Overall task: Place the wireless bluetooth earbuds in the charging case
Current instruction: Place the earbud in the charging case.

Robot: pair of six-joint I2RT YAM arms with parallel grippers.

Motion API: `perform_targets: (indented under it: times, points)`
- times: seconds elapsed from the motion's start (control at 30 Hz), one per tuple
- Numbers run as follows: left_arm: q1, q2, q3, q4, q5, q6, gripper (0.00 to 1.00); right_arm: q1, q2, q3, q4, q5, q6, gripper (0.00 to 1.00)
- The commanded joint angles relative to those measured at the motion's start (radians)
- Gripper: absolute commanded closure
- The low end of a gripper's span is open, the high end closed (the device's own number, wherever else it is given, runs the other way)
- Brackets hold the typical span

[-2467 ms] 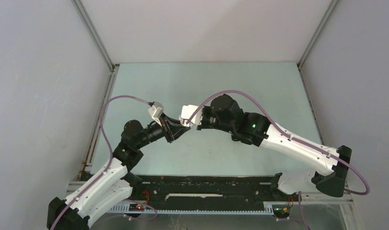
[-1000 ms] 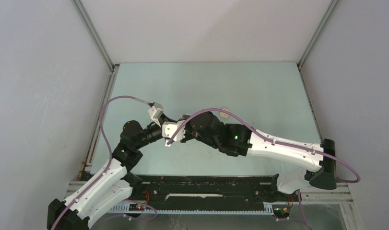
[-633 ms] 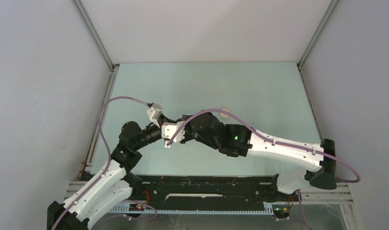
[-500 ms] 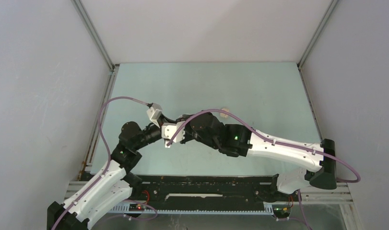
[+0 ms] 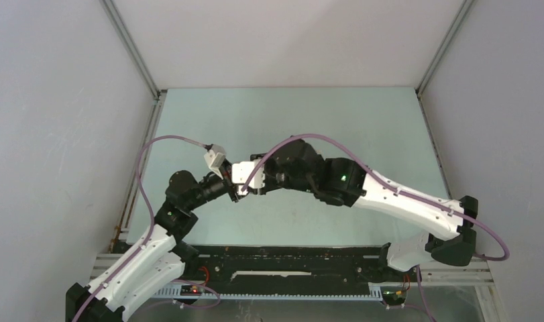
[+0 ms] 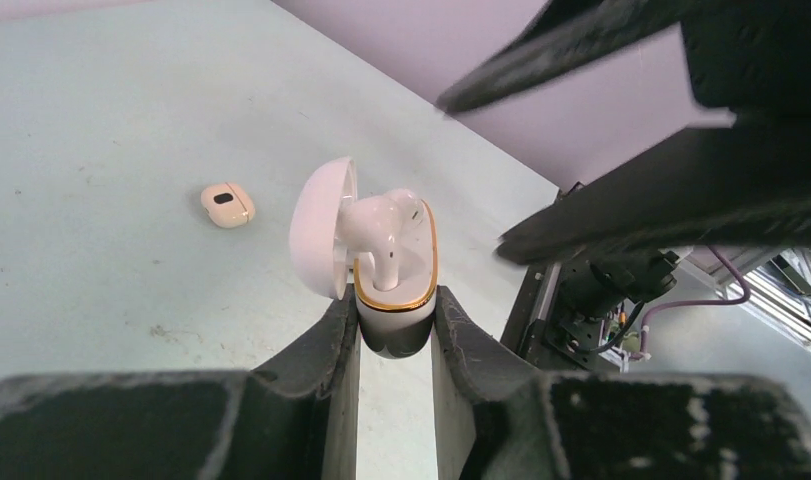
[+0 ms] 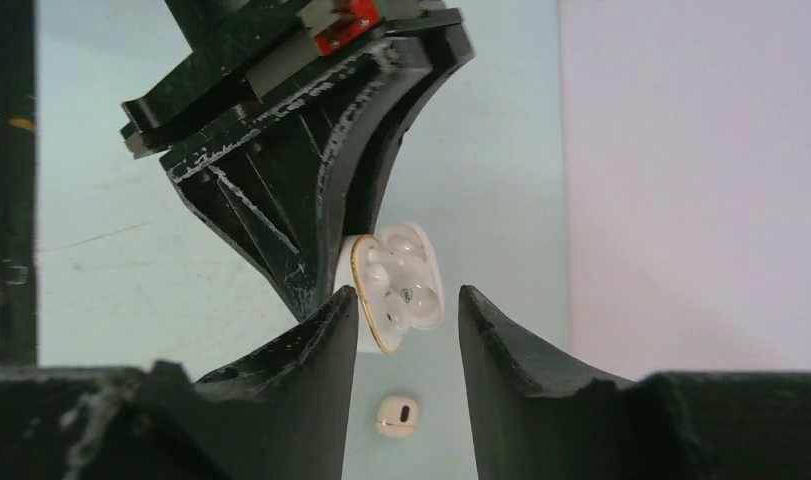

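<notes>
My left gripper (image 6: 391, 298) is shut on the body of a white charging case (image 6: 393, 325) with a gold rim, held upright above the table. The case's lid (image 6: 316, 240) hangs open to the left. A white earbud (image 6: 381, 225) sits in the case, its stem down in the socket and its head above the rim. My right gripper (image 7: 408, 295) stands open just short of the case (image 7: 364, 300), touching nothing. Between its tips the white earbuds (image 7: 406, 285) show inside the case. In the top view both grippers (image 5: 239, 184) meet at the table's middle left.
A small closed beige case (image 6: 227, 204) with a dark oval mark lies on the pale green table (image 5: 363, 127), beyond the held case; it also shows below it in the right wrist view as the beige case (image 7: 397, 415). The right arm (image 5: 390, 198) reaches across the table's middle.
My right gripper has opened and drawn a little back from the case, leaving the earbud in it. The right arm now covers the beige case in the top view. The left gripper stays put.
</notes>
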Motion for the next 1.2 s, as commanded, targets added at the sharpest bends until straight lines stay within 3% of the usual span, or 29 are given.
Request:
perform_targets:
  times: [0.0, 0.1, 0.23, 0.4, 0.47, 0.53, 0.63, 0.8, 0.93, 1.17]
  points:
    - [0.006, -0.022, 0.006, 0.055, -0.008, 0.027, 1.00, -0.089, -0.020, 0.157, -0.220, -0.286, 0.097, 0.53]
    - [0.006, -0.025, 0.005, 0.055, -0.003, 0.026, 1.00, -0.205, -0.054, 0.201, -0.279, -0.533, 0.167, 0.47]
    - [0.005, -0.033, -0.011, 0.121, 0.041, 0.012, 1.00, -0.385, -0.109, 0.156, -0.274, -0.775, 0.248, 0.47]
    - [0.003, -0.135, -0.068, 0.260, 0.083, 0.024, 1.00, -0.667, -0.175, -0.016, -0.047, -1.185, 0.466, 0.48]
    - [-0.014, -0.184, -0.049, 0.175, 0.080, 0.130, 0.99, -0.759, -0.178, -0.076, 0.079, -1.308, 0.580, 0.48]
    - [-0.056, -0.193, 0.008, -0.070, 0.038, 0.337, 0.98, -0.802, -0.175, -0.088, 0.127, -1.344, 0.621, 0.49]
    - [-0.163, -0.149, 0.032, -0.209, -0.097, 0.538, 0.98, -0.776, -0.183, -0.063, 0.085, -1.349, 0.546, 0.58]
    - [-0.213, -0.112, 0.038, -0.269, -0.141, 0.583, 0.99, -0.622, -0.139, 0.121, -0.305, -1.125, 0.125, 0.76]
    - [-0.213, -0.133, 0.023, -0.261, -0.156, 0.578, 0.99, -0.463, -0.150, 0.150, -0.466, -0.903, -0.053, 0.76]
    - [-0.213, -0.100, 0.038, -0.270, -0.140, 0.582, 1.00, -0.264, -0.124, 0.115, -0.506, -0.631, -0.135, 0.72]
